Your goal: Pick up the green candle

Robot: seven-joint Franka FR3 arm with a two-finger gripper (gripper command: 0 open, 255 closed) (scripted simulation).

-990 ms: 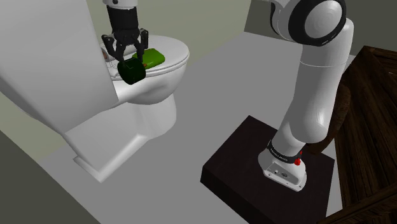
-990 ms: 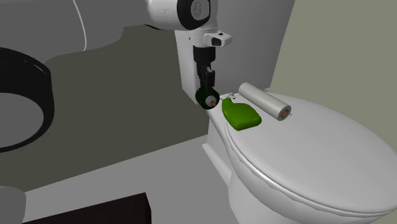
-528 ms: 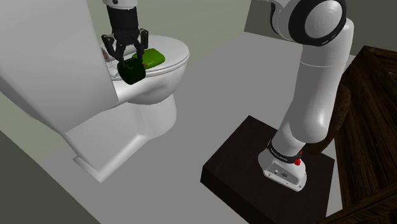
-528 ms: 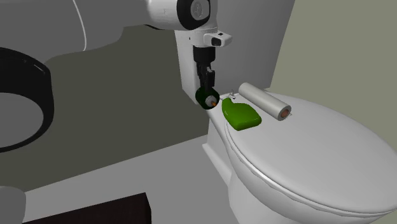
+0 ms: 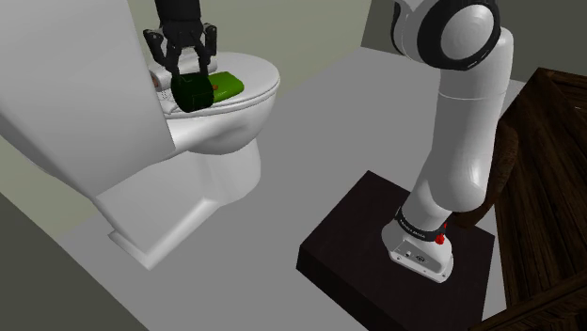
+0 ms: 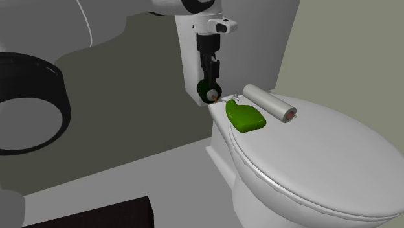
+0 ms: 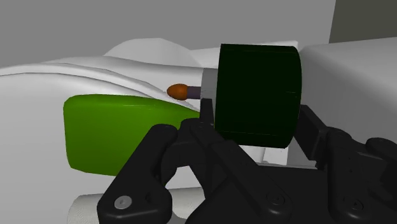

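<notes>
- The dark box that is the stand (image 5: 376,240) sits closest. It is on the grey floor (image 5: 310,122), and the white arm (image 5: 461,141) goes up from it.
- Past the floor is the white toilet (image 5: 221,141). Its lid (image 6: 324,149) is shut and flat.
- A bright green flat thing (image 6: 246,118) lies near the lid's back edge. A grey roll (image 6: 269,102) lies just beside it, along that same back edge.
- The green candle (image 7: 257,89) is dark green and round. It is in the tool (image 7: 256,124), at the lid's back corner, next to the tank (image 5: 66,85).
- The tool's two black fingers (image 7: 184,137) are clamped on the candle, one on each side. The candle lies sideways, and a little orange wick (image 7: 178,91) sticks out of one end.
- In the second exterior view the candle looks like it hangs in the air and does not touch the lid. So I think the grab is done and the lift is the step in hand.
- I think the next move should go straight up and slowly. The squeeze should be tight so the candle does not slip out.
- The tank is close behind the tool, and the bright green thing is just beside the candle. A move sideways or back could bump them.
- There is open room above the lid. There is more open room out over the floor, toward the stand.
</notes>
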